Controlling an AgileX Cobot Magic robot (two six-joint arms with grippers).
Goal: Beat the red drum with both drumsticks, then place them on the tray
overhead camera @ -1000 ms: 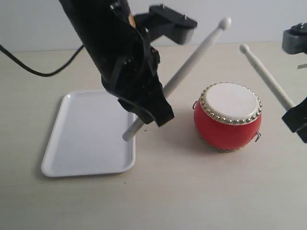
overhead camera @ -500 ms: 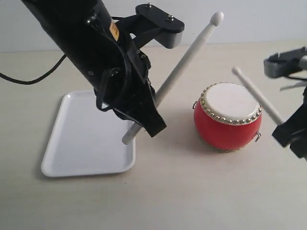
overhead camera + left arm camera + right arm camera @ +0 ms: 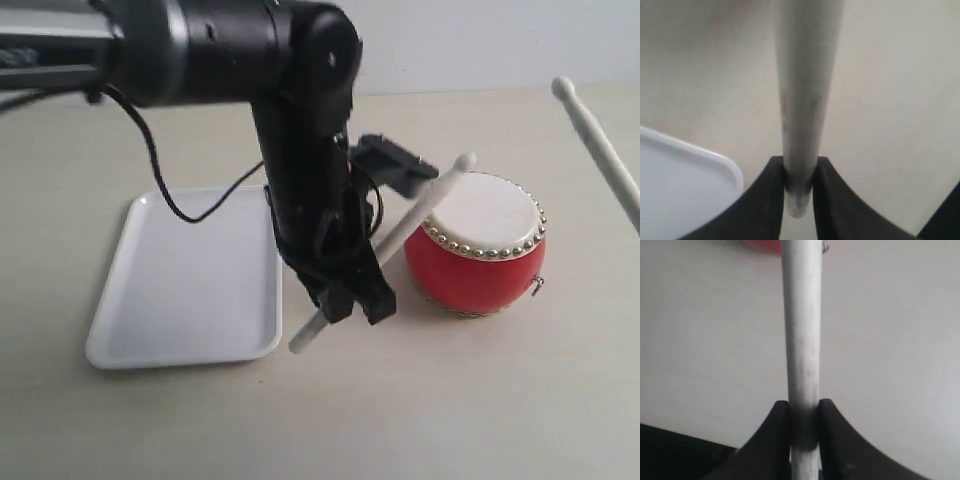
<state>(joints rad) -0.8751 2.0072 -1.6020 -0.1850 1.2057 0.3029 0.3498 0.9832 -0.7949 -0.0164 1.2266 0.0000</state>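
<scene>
Left gripper [image 3: 799,169]: jaws drawn in narrow and pinched on the left stick [image 3: 410,218] close to its butt end; a short stub shows past the fingers [image 3: 771,200].

Left stick: slants up from low beside the tray's [image 3: 130,330] front right corner to the drum [image 3: 478,262]. Its rounded tip sits at the left edge of the cream skin. Cannot tell whether it touches the skin.

Right gripper [image 3: 804,412]: outside the exterior view. The wrist view shows both jaws clamped on the right stick [image 3: 600,150], again near the butt.

Right stick: comes in from the right edge of the exterior view, tip uppermost, above and to the right of the drum, apart from the skin.

Drum: upright on the table [image 3: 450,400], skin up, right of the tray and apart from it.

Tray: flat on the table, under the left arm's elbow side; one rounded corner shows in the left wrist view.
</scene>
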